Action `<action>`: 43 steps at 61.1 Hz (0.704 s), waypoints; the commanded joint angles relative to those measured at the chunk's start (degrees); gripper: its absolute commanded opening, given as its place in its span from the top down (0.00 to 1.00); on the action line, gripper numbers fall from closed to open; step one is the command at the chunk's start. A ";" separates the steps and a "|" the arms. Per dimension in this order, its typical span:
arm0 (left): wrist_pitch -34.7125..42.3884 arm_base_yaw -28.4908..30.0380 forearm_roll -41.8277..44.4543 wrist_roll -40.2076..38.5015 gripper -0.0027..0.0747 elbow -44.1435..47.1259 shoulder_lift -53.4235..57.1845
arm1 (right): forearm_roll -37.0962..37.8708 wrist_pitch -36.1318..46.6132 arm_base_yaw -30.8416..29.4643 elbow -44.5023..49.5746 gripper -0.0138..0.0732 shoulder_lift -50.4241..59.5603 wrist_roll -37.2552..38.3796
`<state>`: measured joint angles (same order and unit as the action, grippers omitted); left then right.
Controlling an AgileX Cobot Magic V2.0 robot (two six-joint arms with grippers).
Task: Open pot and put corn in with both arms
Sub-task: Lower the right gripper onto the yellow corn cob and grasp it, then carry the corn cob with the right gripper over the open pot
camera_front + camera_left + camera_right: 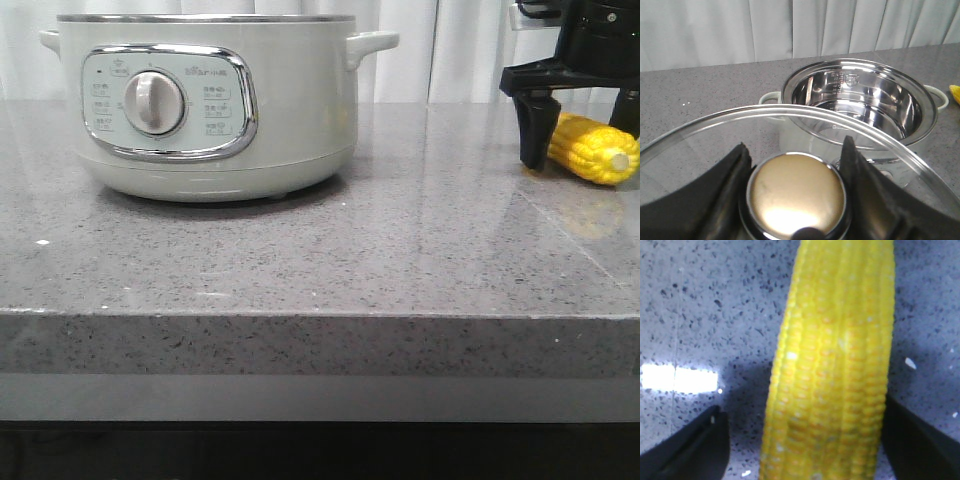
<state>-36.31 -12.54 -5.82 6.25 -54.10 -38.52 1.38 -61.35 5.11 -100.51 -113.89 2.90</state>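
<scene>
On the grey speckled countertop (400, 250), the pot (210, 100) stands uncovered at left. Left gripper (796, 165) clamps the knob (797, 192) of the glass lid (700, 135). Right gripper (800, 440) straddles the corn (597, 148), jaws spread, not yet closed.

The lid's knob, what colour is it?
Gold knob with a chrome rim, clearest in the left wrist view.

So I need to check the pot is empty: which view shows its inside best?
The left wrist view: the pot stands open, bare steel inside. The front view shows only its outer wall and dial; the right wrist view misses it.
</scene>
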 commanded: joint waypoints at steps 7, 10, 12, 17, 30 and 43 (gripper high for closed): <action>8.11 -0.01 -0.42 -0.36 0.64 -2.09 0.21 | 0.58 -0.28 -0.35 -1.95 0.45 3.13 -0.55; 8.11 -0.01 -0.42 -0.36 0.64 -2.09 0.21 | 0.58 -0.51 -0.35 -2.09 0.48 3.18 -1.00; 8.11 -0.01 -0.42 -0.36 0.64 -2.09 0.21 | 0.58 -0.89 -0.35 -2.43 0.49 3.18 -1.08; 8.11 -0.01 -0.42 -0.36 0.64 -2.09 0.21 | 0.58 -1.84 -0.35 -3.53 0.49 3.49 -1.27; 8.11 -0.01 -0.42 -0.36 0.64 -2.09 0.21 | -1.38 -6.16 0.75 -9.65 0.49 6.72 -2.05; 8.11 -0.01 -0.42 -0.36 0.64 -2.09 0.21 | -5.77 -4.12 5.14 -14.27 0.49 12.44 -4.58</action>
<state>-36.31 -12.54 -5.82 6.25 -54.10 -38.52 -1.90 -68.43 8.23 -111.47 -107.43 0.00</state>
